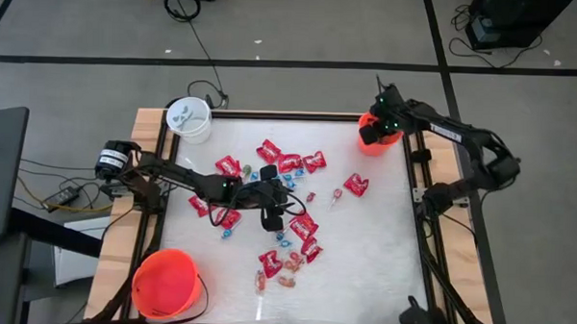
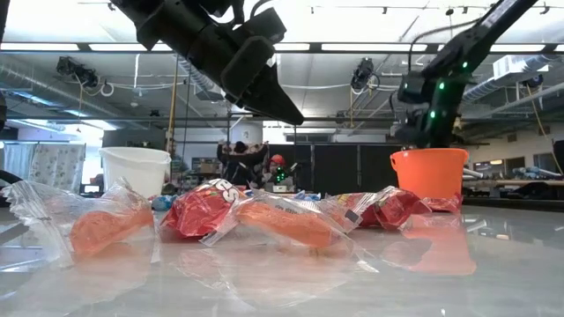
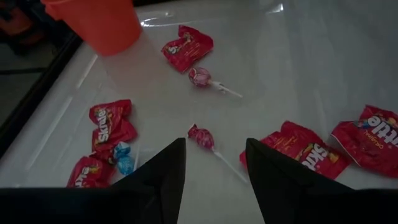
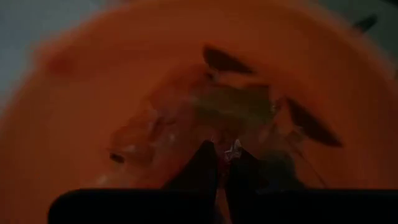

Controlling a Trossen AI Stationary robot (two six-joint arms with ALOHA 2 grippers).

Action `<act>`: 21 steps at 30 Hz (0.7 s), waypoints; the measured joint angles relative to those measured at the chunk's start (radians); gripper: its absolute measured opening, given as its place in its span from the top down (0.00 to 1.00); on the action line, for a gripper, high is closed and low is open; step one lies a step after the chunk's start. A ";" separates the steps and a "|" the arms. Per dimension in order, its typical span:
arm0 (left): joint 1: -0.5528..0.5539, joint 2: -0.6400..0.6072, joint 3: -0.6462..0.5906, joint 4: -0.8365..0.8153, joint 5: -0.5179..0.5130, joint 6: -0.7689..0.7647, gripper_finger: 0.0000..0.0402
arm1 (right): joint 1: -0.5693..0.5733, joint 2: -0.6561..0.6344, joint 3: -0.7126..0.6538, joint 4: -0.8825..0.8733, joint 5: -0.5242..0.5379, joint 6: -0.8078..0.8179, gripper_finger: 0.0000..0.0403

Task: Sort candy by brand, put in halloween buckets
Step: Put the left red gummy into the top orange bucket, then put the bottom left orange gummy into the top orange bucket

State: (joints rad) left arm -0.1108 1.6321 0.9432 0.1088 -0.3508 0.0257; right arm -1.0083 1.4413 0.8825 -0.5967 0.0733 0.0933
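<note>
From above, the right gripper (image 1: 370, 132) hangs over the small round orange plastic bucket (image 1: 390, 143) at upper right, apparently dropping something off; the left gripper (image 1: 272, 219) hovers mid-table over scattered red square candy packets (image 1: 228, 166).

At table height, the white pail (image 2: 135, 168) stands at left.

The left wrist view shows fingers spread, empty, a pink clear-wrapped lollipop (image 3: 201, 135) just ahead between them: probably the next pick, needing a descent.

The right wrist view shows fingers nearly together inside the bucket; whether they hold anything I cannot tell.
</note>
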 joint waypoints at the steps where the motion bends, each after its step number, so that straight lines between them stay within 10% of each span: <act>1: 0.000 0.000 0.000 -0.001 0.000 0.000 0.57 | -0.006 0.021 0.000 0.002 -0.017 -0.001 0.93; 21: 0.000 0.000 0.000 0.029 -0.053 0.057 0.57 | -0.017 -0.233 -0.001 0.013 -0.093 -0.001 0.57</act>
State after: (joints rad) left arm -0.1109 1.6325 0.9432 0.1383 -0.4043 0.0829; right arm -1.0252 1.2079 0.8818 -0.5838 -0.0200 0.0925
